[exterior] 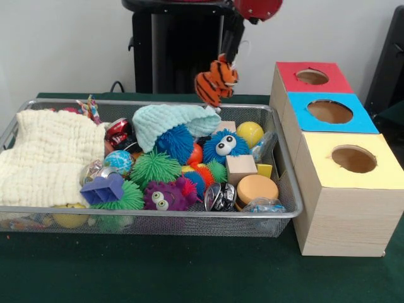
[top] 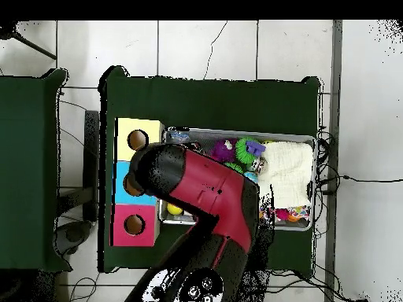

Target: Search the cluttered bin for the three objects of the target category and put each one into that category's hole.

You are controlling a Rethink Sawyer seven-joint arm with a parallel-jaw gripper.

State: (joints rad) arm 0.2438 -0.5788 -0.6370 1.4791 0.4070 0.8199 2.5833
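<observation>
Front view: gripper (exterior: 226, 58) closed on plush tiger (exterior: 216, 81), toy dangling clear above far rim of wire bin (exterior: 287, 183), at about 12 o'clock from the heap. Hangs roughly level with the red-topped hole (exterior: 312, 76), still to its 9 o'clock side. Blue-topped hole (exterior: 329, 111) and yellow-topped hole (exterior: 353, 158) follow in a row toward 5 o'clock.

Likely soft and light, so easy to lift but prone to swing and sag; pinch looks set high on the body, legs and tail drooping below. Best held by the stuffed torso, not a limb, to keep from slipping out or catching on a hole's edge.

Left in the bin: cream knit cloth (exterior: 44, 158) at 9 o'clock, mint knit hat (exterior: 165, 120), spiky rubber balls, blue fuzzy ball with eyes (exterior: 224, 145), wooden cube (exterior: 240, 168), purple block (exterior: 103, 188).

Overhead view: arm (top: 208, 193) hides gripper and toy; wooden box (top: 138, 182) on green bench (top: 220, 98) at 9 o'clock of the bin.
</observation>
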